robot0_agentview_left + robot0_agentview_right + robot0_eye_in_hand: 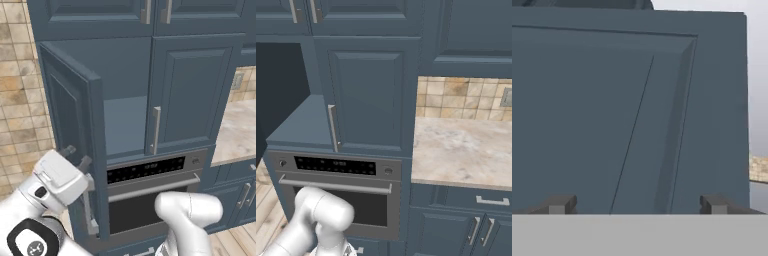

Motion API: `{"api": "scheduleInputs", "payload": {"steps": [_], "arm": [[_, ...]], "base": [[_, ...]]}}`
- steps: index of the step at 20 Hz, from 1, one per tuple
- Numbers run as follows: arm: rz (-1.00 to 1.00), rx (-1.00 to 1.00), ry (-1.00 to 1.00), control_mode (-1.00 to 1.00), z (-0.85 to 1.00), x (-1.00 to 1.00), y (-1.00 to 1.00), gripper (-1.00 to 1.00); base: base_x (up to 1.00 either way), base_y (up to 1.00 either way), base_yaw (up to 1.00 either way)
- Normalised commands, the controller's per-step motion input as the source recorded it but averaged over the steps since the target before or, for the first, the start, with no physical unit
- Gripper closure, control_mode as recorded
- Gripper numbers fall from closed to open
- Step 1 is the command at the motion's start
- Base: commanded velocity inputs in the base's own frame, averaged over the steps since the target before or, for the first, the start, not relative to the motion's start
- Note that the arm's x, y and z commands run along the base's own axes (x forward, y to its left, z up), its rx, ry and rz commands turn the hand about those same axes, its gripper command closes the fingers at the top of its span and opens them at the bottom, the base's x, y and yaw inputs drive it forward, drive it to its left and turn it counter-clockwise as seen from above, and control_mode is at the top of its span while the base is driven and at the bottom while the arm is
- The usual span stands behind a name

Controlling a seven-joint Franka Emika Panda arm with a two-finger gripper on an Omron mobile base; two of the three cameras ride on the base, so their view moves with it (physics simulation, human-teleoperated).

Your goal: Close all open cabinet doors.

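In the left base view, the pincer (77, 156) is sitting at the lower left, its two dark fingertips (68, 149) spread apart and holding nothing; directly ahead of it, the open cabinet door (75, 135) is standing swung out towards the camera, its outer panelled face turned to the pincer and its free edge just beyond the fingertips; whether the tips are touching the door cannot be told; to the right of the pincer, past the open cavity, the neighbouring closed cabinet door (192, 95) with its silver bar handle (156, 130) is lying flush; above the pincer, two upper cabinet doors (95, 15) are lying shut; below and to the right of it, the oven (155, 195) is sitting under the cavity. In the right base view, the open cavity (281, 85) is showing dark at the left, while the closed door, the counter (461, 150) and the lower doors (446, 232) are lying shut. In the hand view, the two fingertips are rising apart at the bottom edge, and the door's recessed panel and raised frame are facing the pincer at close range. Judged from these views, one door is remaining open, so the task is not yet complete; the push to shut it is appearing to be the step in hand.
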Motion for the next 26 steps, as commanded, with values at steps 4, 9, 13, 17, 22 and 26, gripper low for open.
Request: {"api": "scheduleInputs", "payload": {"steps": [4,9,13,17,22,26], "arm": [[0.0,0.05,0.0,-1.0,0.0,0.0,-0.56,-1.0],[0.02,0.05,0.0,-1.0,0.0,0.0,-0.48,-1.0],[0.07,0.1,0.0,-1.0,0.0,0.0,-0.41,-1.0],[0.11,0.12,0.0,-1.0,0.0,0.02,-0.41,-1.0],[0.15,0.12,0.01,-1.0,0.0,0.13,-0.36,-1.0],[0.19,0.11,0.02,-1.0,0.0,0.31,-0.22,-1.0]], "base": [[0.0,0.0,0.0],[0.0,0.0,0.0],[0.0,0.0,0.0],[0.0,0.0,0.0],[0.0,0.0,0.0],[0.0,0.0,0.0]]}}
